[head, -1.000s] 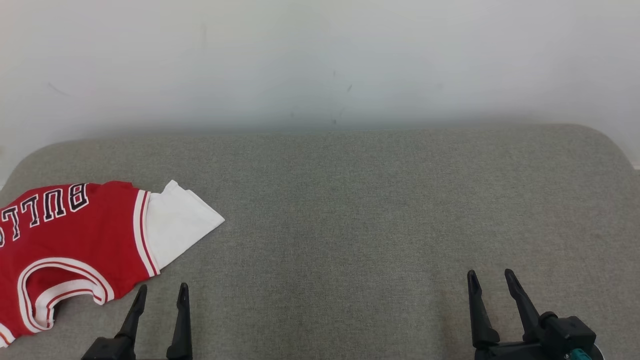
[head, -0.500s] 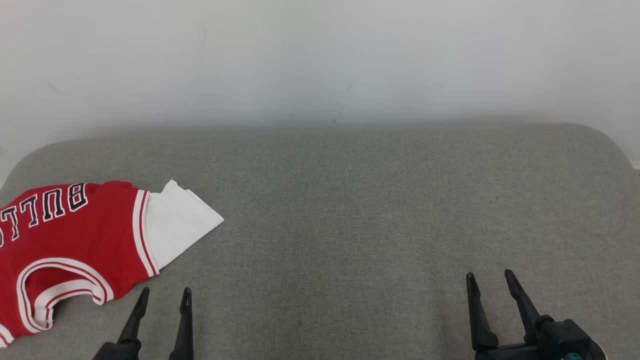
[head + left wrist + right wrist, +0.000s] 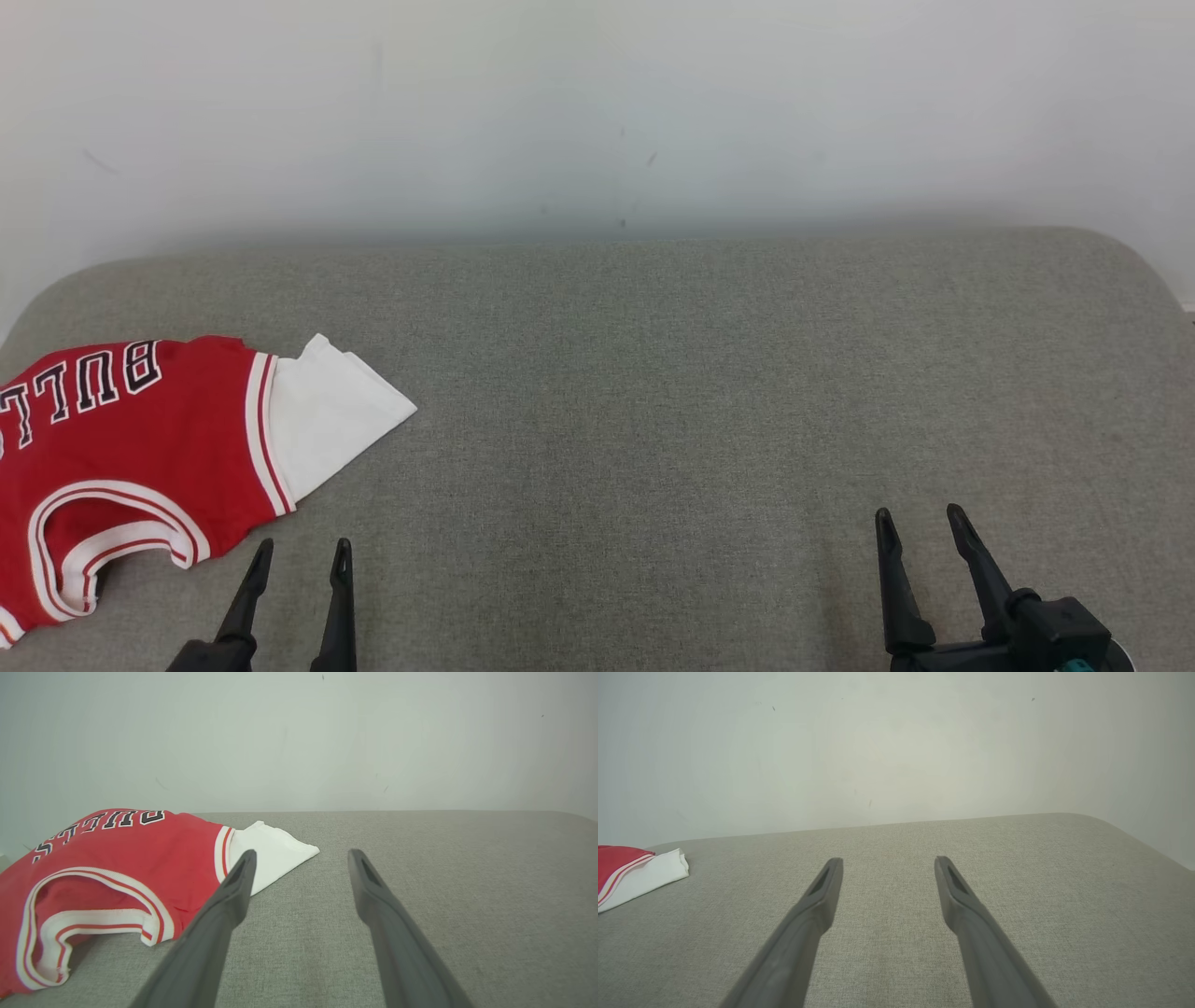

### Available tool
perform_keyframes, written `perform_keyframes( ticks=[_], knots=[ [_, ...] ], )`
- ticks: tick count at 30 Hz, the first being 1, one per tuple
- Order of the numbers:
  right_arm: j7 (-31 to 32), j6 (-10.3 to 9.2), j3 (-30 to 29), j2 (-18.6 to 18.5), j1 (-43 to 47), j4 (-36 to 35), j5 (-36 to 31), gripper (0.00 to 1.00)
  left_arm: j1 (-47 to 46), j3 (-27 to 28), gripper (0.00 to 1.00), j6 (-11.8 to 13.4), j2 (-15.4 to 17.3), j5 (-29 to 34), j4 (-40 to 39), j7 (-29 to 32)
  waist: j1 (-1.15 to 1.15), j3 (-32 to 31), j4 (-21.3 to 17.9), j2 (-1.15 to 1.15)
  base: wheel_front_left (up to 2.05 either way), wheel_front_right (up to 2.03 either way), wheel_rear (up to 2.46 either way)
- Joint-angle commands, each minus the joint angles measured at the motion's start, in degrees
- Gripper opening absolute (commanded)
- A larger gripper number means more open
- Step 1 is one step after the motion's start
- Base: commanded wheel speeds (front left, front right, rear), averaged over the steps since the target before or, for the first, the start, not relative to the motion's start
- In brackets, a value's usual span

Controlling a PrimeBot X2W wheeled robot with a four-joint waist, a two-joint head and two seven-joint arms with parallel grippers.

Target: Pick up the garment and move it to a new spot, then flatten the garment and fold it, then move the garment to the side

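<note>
The garment (image 3: 140,448) is a red jersey with white trim, dark lettering and a white sleeve part. It lies at the left end of the grey padded surface (image 3: 653,392), partly cut by the picture's left edge. In the left wrist view the garment (image 3: 117,868) spreads left of and beyond my fingers. My left gripper (image 3: 301,549) stands open just in front of its near edge, touching nothing. My left gripper (image 3: 301,855) holds nothing. My right gripper (image 3: 920,518) is open at the lower right, far from the cloth. My right gripper (image 3: 887,861) is empty, with the garment (image 3: 635,875) far left.
A pale wall (image 3: 597,112) rises directly behind the grey surface. The surface has rounded far corners (image 3: 1120,257) and ends at the right near the wall's base.
The left gripper has not moved. The picture has shifted a little. The garment and the right gripper stay where they were.
</note>
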Motion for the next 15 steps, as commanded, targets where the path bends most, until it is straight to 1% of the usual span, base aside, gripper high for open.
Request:
perform_keyframes(
  ticks=[1,15],
  knots=[
    [-0.1,0.21,-0.1,-0.1,0.4,0.1,0.5,1.00,0.2,0.2,1.00,-0.1,-0.1,-0.7,0.1,-0.2,0.00,0.0,0.0,0.00,0.00,0.00,0.00],
    [-0.1,0.21,-0.1,-0.1,0.5,0.3,0.7,1.00,0.2,0.0,1.00,-0.1,-0.1,-1.1,0.2,-0.2,0.00,0.1,0.0,0.00,0.00,0.00,0.00]
  ],
)
